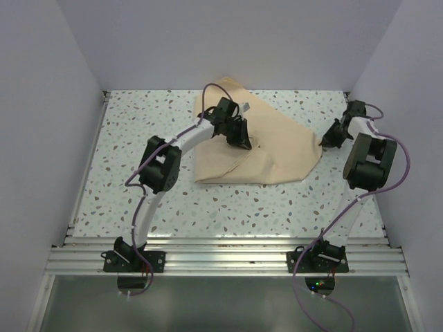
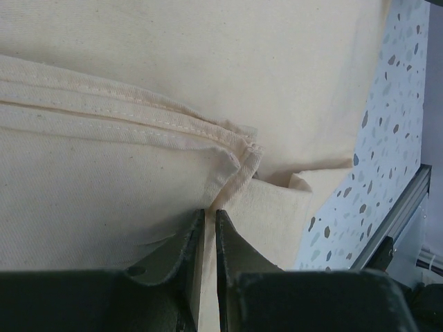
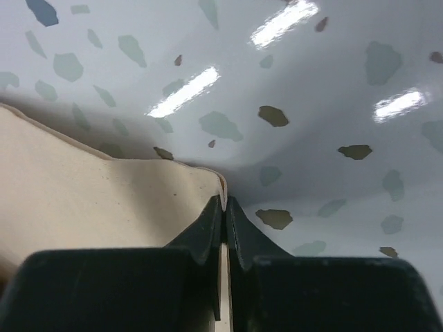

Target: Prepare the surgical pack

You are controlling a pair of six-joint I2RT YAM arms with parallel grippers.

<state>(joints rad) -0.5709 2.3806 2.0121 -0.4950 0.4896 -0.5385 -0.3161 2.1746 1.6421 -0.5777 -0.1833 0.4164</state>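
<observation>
- Lying across the far middle of the white speckled tabletop (image 1: 124, 124), what is that?
- A large tan cloth (image 1: 277, 149), folded over itself into a rough triangle. Its point reaches out to the right. Whatever sits under it is hidden.
- Where is the left arm?
- It stretches out over the middle of the cloth. The left gripper (image 2: 210, 214) is down on the fabric, just below a stack of stitched hems (image 2: 138, 111). Its black fingers (image 2: 187, 242) are almost together, clenched on a fold of the cloth that runs up between them.
- And the right one?
- The right gripper (image 3: 223, 204) is at the cloth's right-hand corner, low over the tabletop. Its jaws are pressed tight, with the thin edge of the cloth pinched between them.
</observation>
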